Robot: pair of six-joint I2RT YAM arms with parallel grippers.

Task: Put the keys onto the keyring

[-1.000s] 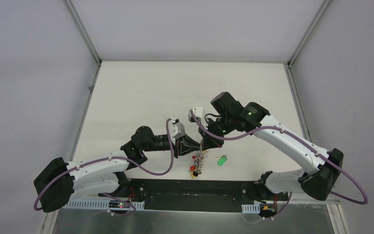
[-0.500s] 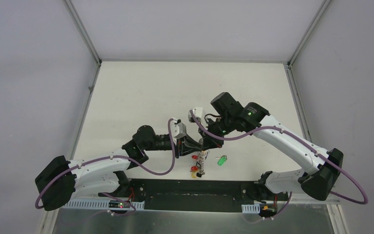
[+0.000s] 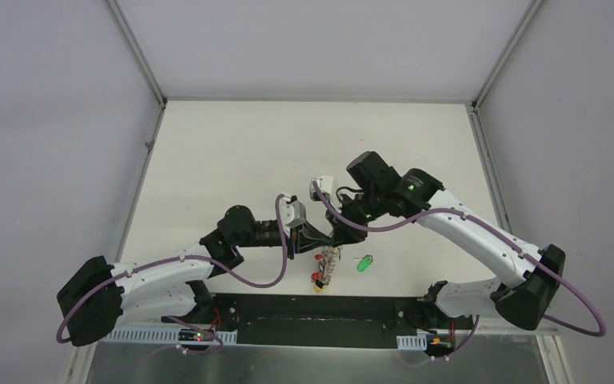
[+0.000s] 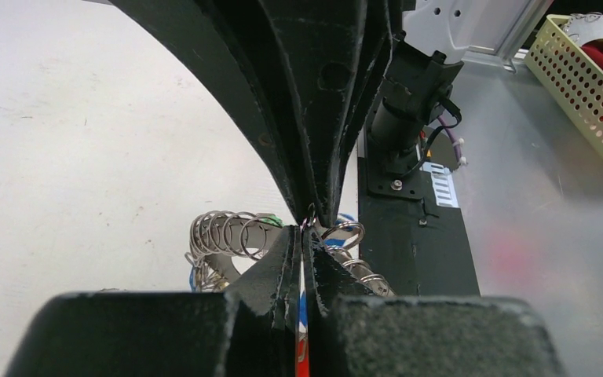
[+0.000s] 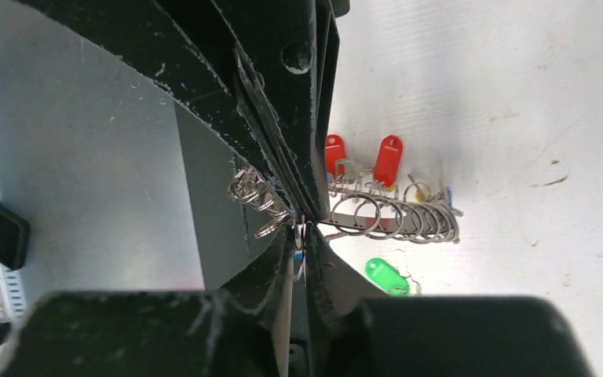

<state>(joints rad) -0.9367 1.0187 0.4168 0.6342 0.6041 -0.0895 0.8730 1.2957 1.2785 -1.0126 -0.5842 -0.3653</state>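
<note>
The top camera hangs high behind the arm bases, looking down on the whole table (image 3: 232,152). Each wrist camera looks along its own fingers from very close, left gripper (image 4: 305,239) and right gripper (image 5: 298,239) facing tip to tip. All three views share the coiled keyring (image 4: 224,234); the green-tagged key (image 5: 385,276) shows from the right wrist, perhaps barely from the left.

The white table (image 3: 232,160) carried a green-tagged key (image 3: 364,262) lying flat just right of the keyring (image 3: 332,262); the keyring's contact with the table was indeterminate.
</note>
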